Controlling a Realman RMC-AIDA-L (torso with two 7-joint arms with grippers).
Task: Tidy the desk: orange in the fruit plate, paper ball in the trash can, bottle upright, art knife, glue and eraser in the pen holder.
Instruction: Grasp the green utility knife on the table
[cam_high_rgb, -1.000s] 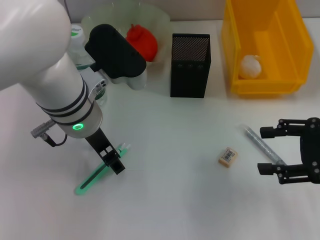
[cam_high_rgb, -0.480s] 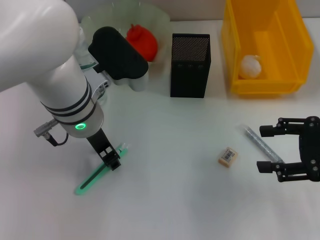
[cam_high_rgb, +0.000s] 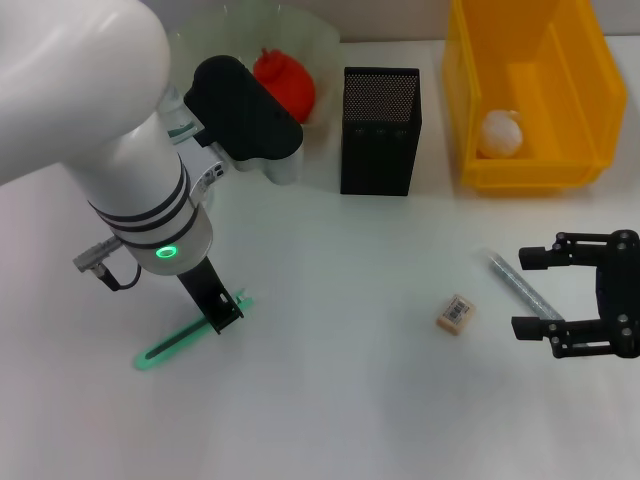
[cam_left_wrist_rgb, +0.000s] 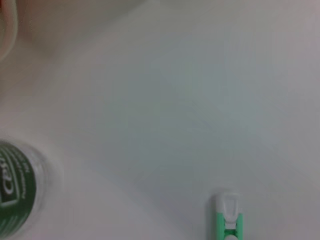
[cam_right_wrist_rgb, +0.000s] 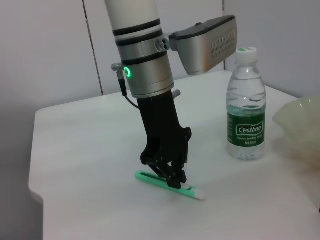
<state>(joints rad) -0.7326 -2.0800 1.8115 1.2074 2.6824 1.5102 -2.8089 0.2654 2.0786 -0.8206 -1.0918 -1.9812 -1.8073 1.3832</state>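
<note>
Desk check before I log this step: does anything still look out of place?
Yes. The green art knife lies flat on the desk under the left gripper, and the eraser and glue stick lie loose near the open right gripper, none in the pen holder. The bottle stands upright.

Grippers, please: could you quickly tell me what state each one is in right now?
Left end effector: closing on the green art knife, which lies on the desk.
Right end effector: open, holding nothing, beside the glue stick.
</note>
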